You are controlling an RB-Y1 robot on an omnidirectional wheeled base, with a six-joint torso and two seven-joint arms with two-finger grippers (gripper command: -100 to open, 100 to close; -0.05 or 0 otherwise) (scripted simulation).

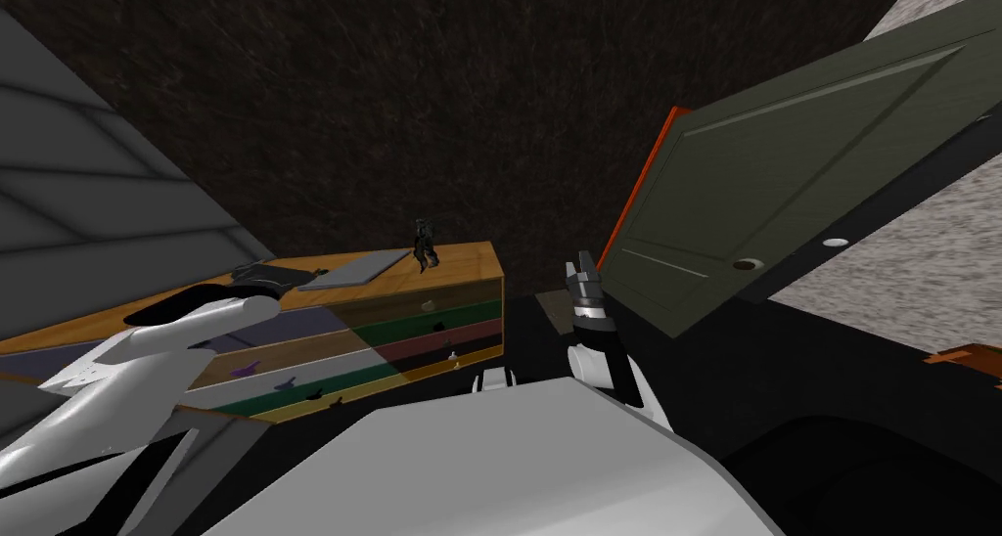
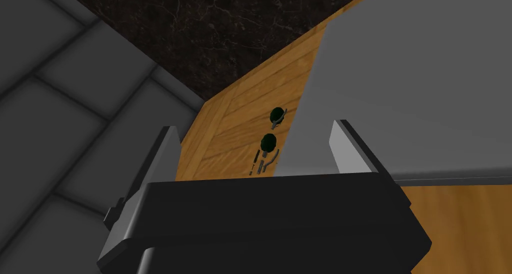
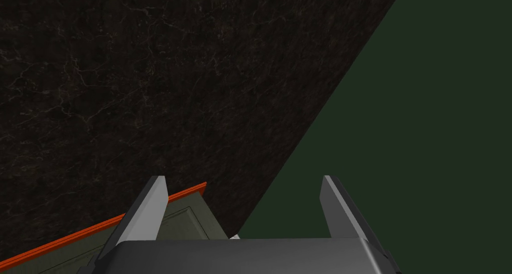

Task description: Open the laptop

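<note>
A flat grey closed laptop (image 1: 357, 266) lies on the wooden top of a dresser (image 1: 460, 258) with coloured drawers. My left arm reaches over the dresser, and its gripper (image 1: 258, 280) hangs just left of the laptop. In the left wrist view the gripper (image 2: 252, 141) is open; the laptop (image 2: 415, 86) is close ahead, its near corner between the fingers and one finger (image 2: 345, 146) over its grey surface. Nothing is gripped. My right gripper (image 1: 579, 266) is raised beside a dark green door, open and empty (image 3: 242, 196).
The dark green door (image 1: 773, 198) with an orange edge stands open on the right. A small dark figure (image 1: 425, 245) stands on the dresser past the laptop, and small dark items (image 2: 270, 131) lie on the wood beside it. A dark marbled wall (image 1: 391, 90) is behind.
</note>
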